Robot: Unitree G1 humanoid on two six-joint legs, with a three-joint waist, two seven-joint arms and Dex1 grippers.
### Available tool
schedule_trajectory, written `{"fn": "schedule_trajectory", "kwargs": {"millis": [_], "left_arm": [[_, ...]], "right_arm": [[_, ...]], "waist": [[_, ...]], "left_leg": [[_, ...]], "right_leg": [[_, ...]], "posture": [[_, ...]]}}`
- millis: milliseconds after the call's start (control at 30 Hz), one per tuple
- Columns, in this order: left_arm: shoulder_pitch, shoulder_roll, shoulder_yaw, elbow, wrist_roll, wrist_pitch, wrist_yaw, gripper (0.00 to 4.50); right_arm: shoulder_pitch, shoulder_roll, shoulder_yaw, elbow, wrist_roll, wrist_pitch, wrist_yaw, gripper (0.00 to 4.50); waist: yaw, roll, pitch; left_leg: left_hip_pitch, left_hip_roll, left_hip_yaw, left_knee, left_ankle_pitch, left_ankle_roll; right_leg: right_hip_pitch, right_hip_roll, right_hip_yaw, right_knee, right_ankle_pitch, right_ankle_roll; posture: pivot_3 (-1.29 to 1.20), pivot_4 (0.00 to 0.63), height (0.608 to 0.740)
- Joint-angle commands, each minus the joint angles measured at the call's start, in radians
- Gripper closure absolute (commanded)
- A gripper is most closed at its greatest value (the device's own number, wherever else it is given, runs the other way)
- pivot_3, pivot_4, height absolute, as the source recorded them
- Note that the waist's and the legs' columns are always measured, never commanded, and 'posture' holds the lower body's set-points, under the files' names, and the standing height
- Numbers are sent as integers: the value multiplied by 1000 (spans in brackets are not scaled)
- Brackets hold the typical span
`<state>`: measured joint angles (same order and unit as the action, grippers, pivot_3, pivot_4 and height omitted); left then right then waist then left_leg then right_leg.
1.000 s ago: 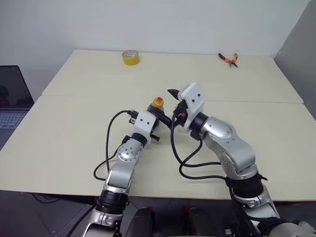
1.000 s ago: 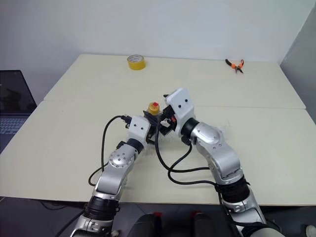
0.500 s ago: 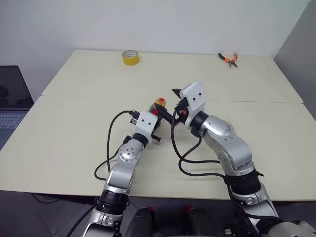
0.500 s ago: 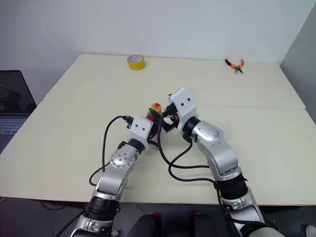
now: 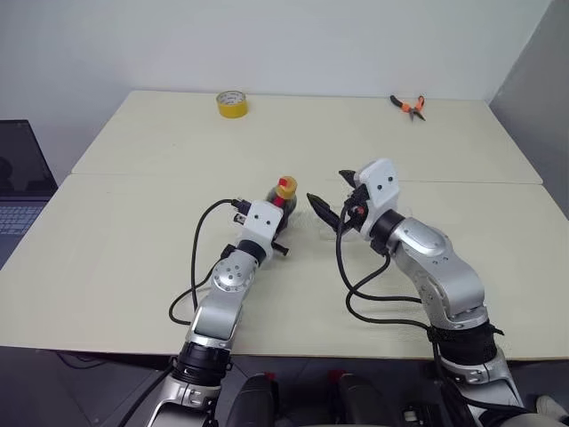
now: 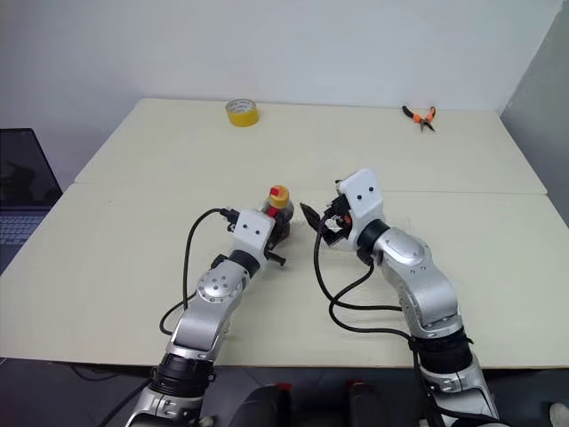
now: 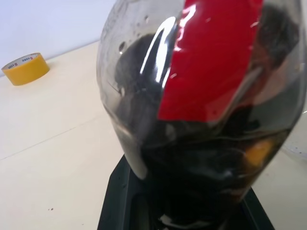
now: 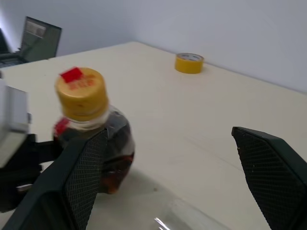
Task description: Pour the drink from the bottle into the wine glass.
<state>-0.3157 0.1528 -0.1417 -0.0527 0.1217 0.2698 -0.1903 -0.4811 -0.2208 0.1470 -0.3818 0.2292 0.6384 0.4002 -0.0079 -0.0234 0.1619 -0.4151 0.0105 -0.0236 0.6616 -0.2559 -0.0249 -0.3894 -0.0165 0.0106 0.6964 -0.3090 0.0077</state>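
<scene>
your left gripper (image 5: pixel 277 216) is clamped on the bottle (image 6: pixel 277 212), near the middle of the bench (image 5: pixel 133 231), likely steadying it for uncapping. bottle upright, long axis vertical, yellow cap (image 8: pixel 79 92) on and pointing up. your right gripper (image 8: pixel 172 177) hangs just beside it, spread wide, holding nothing. wine glass: only a clear edge (image 8: pixel 182 218) visible.

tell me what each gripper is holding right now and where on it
The left gripper is shut on the bottle, gripping its rounded body below the yellow cap. The right gripper is open and holds nothing.
</scene>
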Motion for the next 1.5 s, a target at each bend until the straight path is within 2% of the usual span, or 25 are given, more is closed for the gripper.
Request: {"fn": "schedule_trajectory", "kwargs": {"millis": [33, 367, 733, 1167, 1400, 1500], "left_arm": [[-25, -1, 3, -60, -7, -28, -7, 3852], [-28, -2, 4, -61, -5, -27, -13, 3852], [-21, 0, 8, -67, -5, -24, -14, 3853], [-23, 1, 6, -63, -6, -24, -14, 3855], [-24, -1, 6, -63, -4, -25, -15, 3855], [-24, -1, 5, -62, -3, -26, -15, 3855]], "right_arm": [[-48, 34, 50, -70, 29, 21, 13, 102], [-141, 97, 80, 60, -52, -43, -52, 102], [-120, 69, 21, 83, -76, -44, -83, 102], [-34, 8, -47, -67, 45, 52, -49, 102], [11, -49, -45, -151, 131, 150, 20, 102], [-10, -24, -43, -162, 161, 182, 5, 102]], "waist": [[0, 0, 0], [3, 0, 0], [2, 0, 0], [3, 0, 0], [3, 0, 0], [2, 0, 0]], "left_leg": [[0, 0, 0, 0, 0, 0], [0, -1, 0, 1, 0, 0], [0, 0, 0, 0, 0, 0], [0, 0, 0, 0, 0, 0], [0, 0, 0, 0, 0, 0], [0, 0, 0, 0, 0, 0]], "right_leg": [[0, 0, 0, 0, 0, 0], [0, -1, 0, 0, 0, 0], [0, -1, 0, 0, 0, 0], [0, -1, 0, 0, 0, 0], [0, 0, 0, 0, 0, 0], [0, 0, 0, 0, 0, 0]], "posture": [[0, 150, 740], [0, 150, 740], [0, 150, 740], [0, 150, 740], [0, 150, 740], [0, 150, 740]]}}
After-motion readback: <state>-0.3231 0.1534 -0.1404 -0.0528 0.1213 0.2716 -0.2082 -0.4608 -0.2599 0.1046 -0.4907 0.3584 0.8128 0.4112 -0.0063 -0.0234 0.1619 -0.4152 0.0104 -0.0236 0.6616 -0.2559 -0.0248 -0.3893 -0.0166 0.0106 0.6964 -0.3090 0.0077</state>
